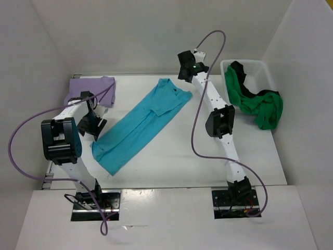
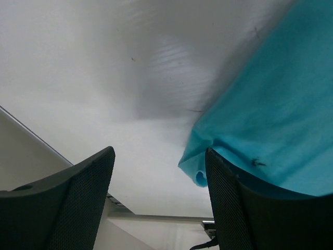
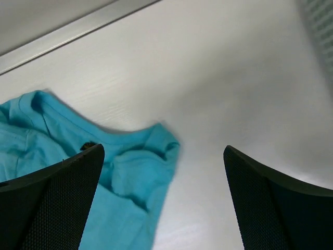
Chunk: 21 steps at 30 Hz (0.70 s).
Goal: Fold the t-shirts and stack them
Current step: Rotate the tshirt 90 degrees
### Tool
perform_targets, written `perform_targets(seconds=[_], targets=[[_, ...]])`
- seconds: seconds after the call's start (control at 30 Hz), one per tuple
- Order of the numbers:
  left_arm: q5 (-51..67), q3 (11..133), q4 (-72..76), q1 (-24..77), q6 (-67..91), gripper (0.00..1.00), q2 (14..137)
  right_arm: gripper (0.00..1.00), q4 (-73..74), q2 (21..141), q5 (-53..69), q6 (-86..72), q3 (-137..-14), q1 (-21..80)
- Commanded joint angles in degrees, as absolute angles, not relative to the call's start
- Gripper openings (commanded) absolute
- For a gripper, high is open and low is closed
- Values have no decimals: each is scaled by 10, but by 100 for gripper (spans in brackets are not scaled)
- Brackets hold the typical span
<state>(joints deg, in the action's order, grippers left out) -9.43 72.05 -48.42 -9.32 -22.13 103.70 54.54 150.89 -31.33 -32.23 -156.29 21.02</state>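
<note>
A turquoise t-shirt (image 1: 140,125) lies in a long diagonal strip across the table, collar end at the back. My left gripper (image 1: 92,124) is open just left of the shirt's near end. In the left wrist view a turquoise corner (image 2: 270,114) lies against the right finger, and nothing sits between the fingers (image 2: 78,203). My right gripper (image 1: 185,65) hangs open over the collar end. In the right wrist view the gripper (image 3: 164,200) holds nothing, with the collar (image 3: 130,166) below and to the left. A folded lavender t-shirt (image 1: 93,86) rests at the back left. A green t-shirt (image 1: 260,107) spills from the bin, and a black one (image 1: 239,69) lies inside.
A white plastic bin (image 1: 263,67) stands at the back right against the wall. White walls close in the table on the left, back and right. Purple cables loop from both arms over the table.
</note>
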Motion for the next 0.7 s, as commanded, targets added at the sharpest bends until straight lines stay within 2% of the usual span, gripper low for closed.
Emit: perform_targets(seconds=[0.0, 0.1, 0.17, 0.2, 0.23, 0.27, 0.33, 0.4, 0.5, 0.67], targets=[[-69, 708, -504, -96, -200, 77, 995, 100, 616, 1357, -402, -259, -1566, 256], [-76, 675, -497, -96, -194, 77, 962, 100, 570, 1238, -449, -224, -1406, 323], [-76, 659, -497, -96, -194, 77, 931, 100, 500, 1103, -488, -200, -1251, 374], [-69, 651, -497, -96, -194, 77, 919, 100, 472, 1059, -502, -191, -1194, 434], [-69, 638, -497, -96, -200, 77, 896, 100, 449, 1016, -495, -191, -1093, 460], [-62, 633, -506, -96, -200, 77, 883, 100, 423, 951, -477, -203, -1049, 488], [-41, 620, -521, -96, -214, 77, 847, 100, 410, 896, -395, -261, -940, 550], [-32, 608, -544, -102, -227, 77, 804, 100, 397, 889, -354, -311, -872, 609], [-38, 578, -559, -119, -240, 77, 744, 100, 383, 930, -320, -396, -855, 678], [-27, 571, -590, -165, -240, 82, 672, 100, 358, 1054, -267, -464, -921, 736]])
